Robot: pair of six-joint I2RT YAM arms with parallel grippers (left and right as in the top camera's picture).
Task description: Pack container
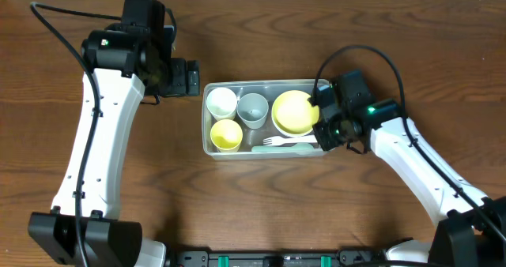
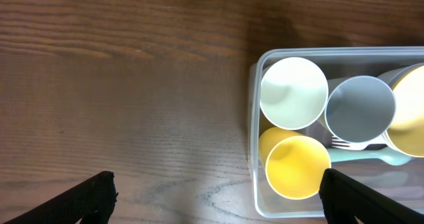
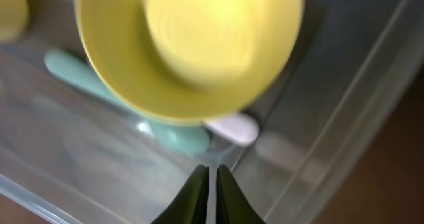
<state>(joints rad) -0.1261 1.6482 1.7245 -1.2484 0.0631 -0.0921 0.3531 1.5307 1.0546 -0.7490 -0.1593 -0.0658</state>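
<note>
The clear plastic container point(image 1: 209, 144) lies mid-table and holds a white cup point(image 1: 221, 101), a grey cup point(image 1: 253, 109), a yellow cup point(image 1: 226, 134), a yellow bowl point(image 1: 294, 112) and a white fork point(image 1: 285, 144). My left gripper point(image 2: 215, 197) is open and empty, hovering over the table just left of the container. My right gripper point(image 3: 212, 174) is shut and empty, its tips over the container's right end point(image 3: 344, 131), just below the yellow bowl point(image 3: 192, 45). A mint handle point(image 3: 179, 134) and a pale pink utensil end point(image 3: 232, 128) lie under the bowl.
The brown wooden table point(image 1: 261, 204) surrounds the container. The left arm point(image 1: 95, 141) runs down the left side and the right arm point(image 1: 427, 180) down the right, with black cables near each.
</note>
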